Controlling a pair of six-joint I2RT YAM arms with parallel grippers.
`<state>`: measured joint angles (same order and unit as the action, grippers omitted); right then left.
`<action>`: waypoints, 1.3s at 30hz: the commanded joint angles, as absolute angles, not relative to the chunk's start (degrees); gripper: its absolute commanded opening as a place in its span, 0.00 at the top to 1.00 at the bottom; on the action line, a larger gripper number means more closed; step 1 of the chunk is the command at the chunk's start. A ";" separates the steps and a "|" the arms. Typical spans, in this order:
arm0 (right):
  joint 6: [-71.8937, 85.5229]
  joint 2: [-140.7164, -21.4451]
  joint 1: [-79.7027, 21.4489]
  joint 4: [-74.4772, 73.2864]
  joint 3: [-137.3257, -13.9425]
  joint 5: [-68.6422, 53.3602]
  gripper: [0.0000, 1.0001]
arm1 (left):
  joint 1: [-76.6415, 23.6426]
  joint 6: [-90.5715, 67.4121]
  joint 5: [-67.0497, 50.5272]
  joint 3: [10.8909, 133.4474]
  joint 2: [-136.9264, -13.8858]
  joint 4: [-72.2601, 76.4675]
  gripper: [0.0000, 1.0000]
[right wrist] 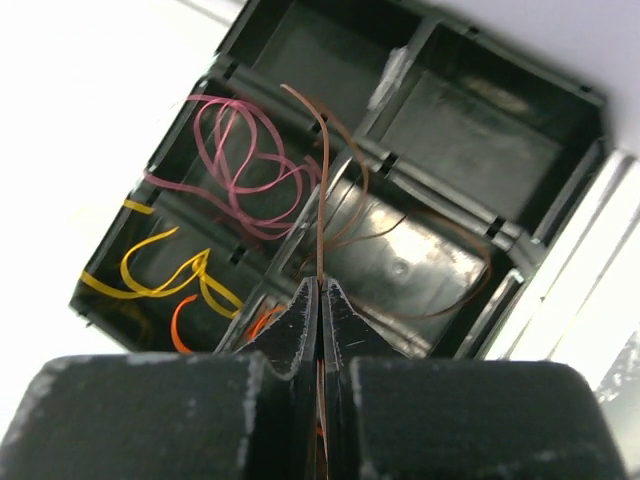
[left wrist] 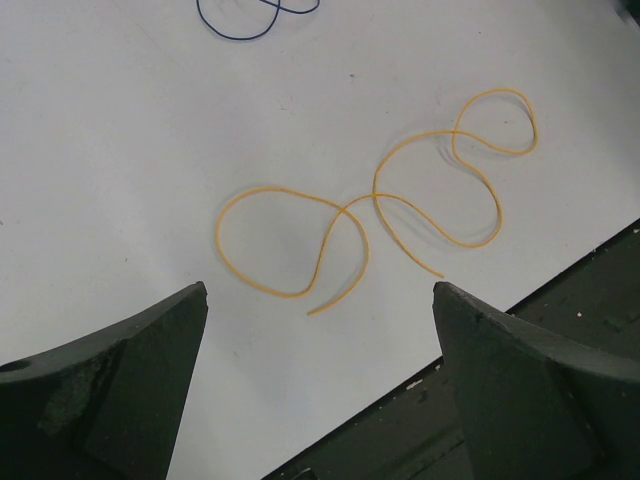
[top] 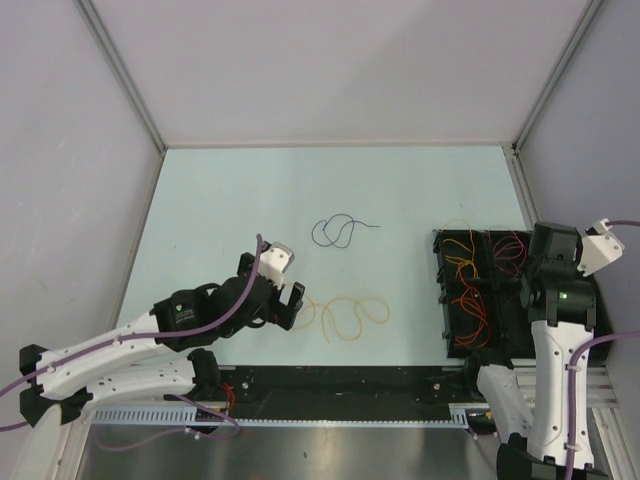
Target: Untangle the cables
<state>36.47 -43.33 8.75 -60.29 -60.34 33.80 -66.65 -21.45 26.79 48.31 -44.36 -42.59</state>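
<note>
Near the front edge of the table (top: 220, 200), the yellow cable (left wrist: 370, 215) lies alone in soft loops, likely kept apart so it can't knot with others. The left tool (left wrist: 320, 300) hangs wide open over it. At the right edge, the right tool (right wrist: 320, 290) pinches a thin brown-red cable (right wrist: 322, 180) above the black tray (right wrist: 480, 140) of bendy, shiny wires.

i see a pale table (top: 220, 200). blue cable (top: 338, 232) lies looped mid-table, yellow cable (left wrist: 347, 208) looped nearer the front edge, the two apart. black tray (top: 441, 300) sits at the right side.
</note>
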 commanded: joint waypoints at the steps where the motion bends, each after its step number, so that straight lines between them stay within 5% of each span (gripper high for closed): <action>1: 38.32 -41.04 8.96 -63.01 -63.62 29.45 1.00 | -67.06 -21.09 26.81 48.16 -44.38 -41.66 0.00; 11: 57.91 -44.74 9.14 -82.79 -68.91 47.98 1.00 | -67.15 -21.09 26.81 48.08 -43.16 -41.66 0.00; 12: 58.18 -44.48 9.14 -82.62 -68.91 47.90 0.83 | -67.15 -21.09 26.72 48.08 -42.98 -41.66 0.00; 14: 58.53 -43.16 9.14 -82.70 -69.34 48.95 0.69 | -67.24 -21.09 26.81 48.08 -42.63 -41.66 0.00; 18: 58.98 -41.05 9.23 -82.88 -70.66 53.61 0.01 | -67.76 -21.27 27.16 48.08 -42.28 -41.75 0.00; 25: 54.87 -39.38 9.23 -80.35 -72.69 49.06 0.00 | -68.03 -21.27 27.16 47.99 -42.54 -41.75 0.00; 39: 36.58 -38.15 8.53 -58.38 -61.88 12.43 0.05 | -67.94 -31.11 23.64 44.39 -49.65 -32.79 0.00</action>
